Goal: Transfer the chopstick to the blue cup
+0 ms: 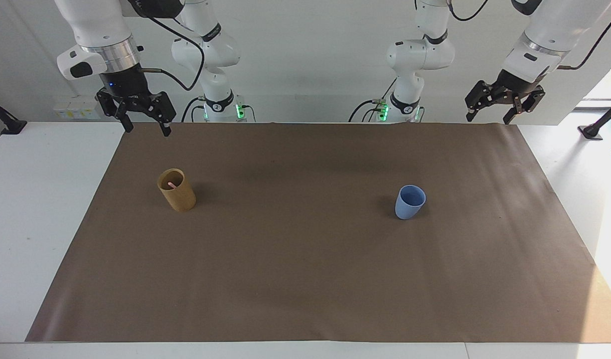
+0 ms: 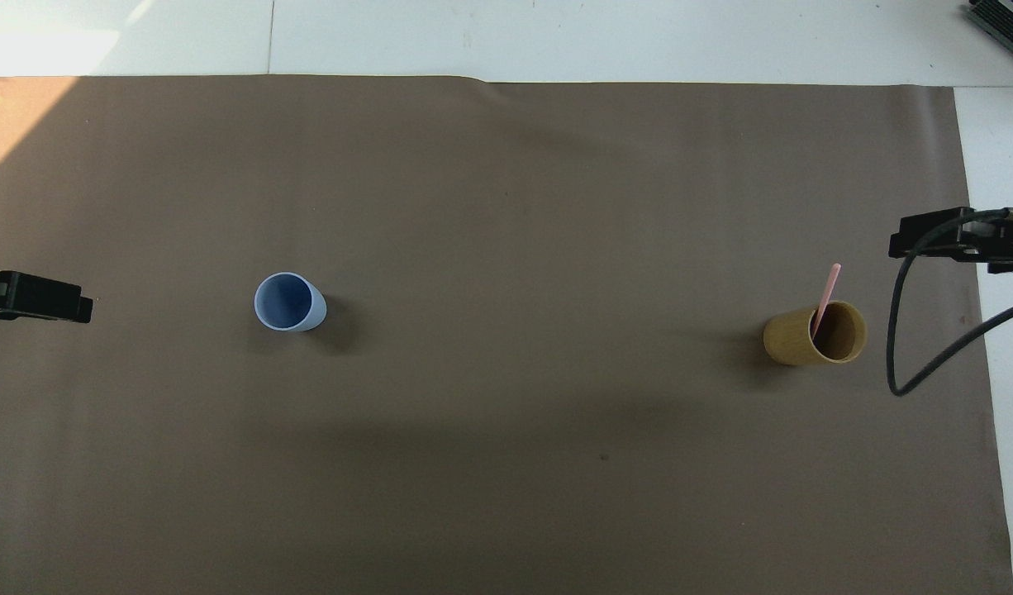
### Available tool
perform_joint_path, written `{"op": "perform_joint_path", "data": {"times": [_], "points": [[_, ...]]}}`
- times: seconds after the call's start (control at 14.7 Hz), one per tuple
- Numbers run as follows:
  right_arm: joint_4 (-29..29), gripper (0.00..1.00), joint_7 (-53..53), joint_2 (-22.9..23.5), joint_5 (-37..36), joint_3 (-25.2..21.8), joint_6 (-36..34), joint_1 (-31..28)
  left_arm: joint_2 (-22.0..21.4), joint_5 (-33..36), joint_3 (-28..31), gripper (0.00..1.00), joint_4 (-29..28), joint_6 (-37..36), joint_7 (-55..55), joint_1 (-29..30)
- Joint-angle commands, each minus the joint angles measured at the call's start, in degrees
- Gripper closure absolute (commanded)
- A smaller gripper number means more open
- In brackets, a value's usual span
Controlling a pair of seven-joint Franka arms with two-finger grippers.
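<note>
Chopstick: I see the pale pink chopstick (image 2: 827, 293) standing tilted in the tan-brown cylindrical holder (image 1: 177, 190), a good length of it showing above the rim.
Holder: upright on the brown mat (image 1: 305, 279), toward the right arm's end of the table.
Blue cup: I read the blue cup (image 1: 410, 201) upright on the mat toward the left arm's end, well apart from the holder.
Right gripper: my right gripper (image 1: 146, 123) hangs over the mat's right end, jaws wide apart, holding nothing, well clear of the chopstick.
Left gripper: the left gripper (image 1: 487, 115) waits over the mat's left end, jaws spread, nothing in them, well apart from the cup.
</note>
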Motion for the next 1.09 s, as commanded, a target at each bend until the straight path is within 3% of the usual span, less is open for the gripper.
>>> {"op": "perform_joint_path", "data": {"times": [0.0, 0.48, 0.82, 1.02], "points": [[-2.08, 0.0, -1.26, -1.52, 1.1, 0.02, 1.42, -0.64, -0.75, 0.84, -0.49, 0.0, -0.32, -0.28, 0.27, 0.86], [-2.43, 0.0, -1.35, -1.52, 1.1, 0.02, 1.5, -0.64, -0.84, 0.49, 0.12, 0.0, -0.67, 0.68, -0.61, 0.69], [-2.43, 0.0, -1.35, -1.52, 1.1, 0.02, 1.59, -0.64, -0.05, 0.31, -0.4, 0.0, -8.3, 6.82, -9.73, -4.83], [-2.43, 0.0, -1.35, -1.44, 1.1, 0.02, 1.59, -0.64, 0.74, 0.31, -0.4, 0.0, -14.02, 16.22, -14.58, -8.63]]}}
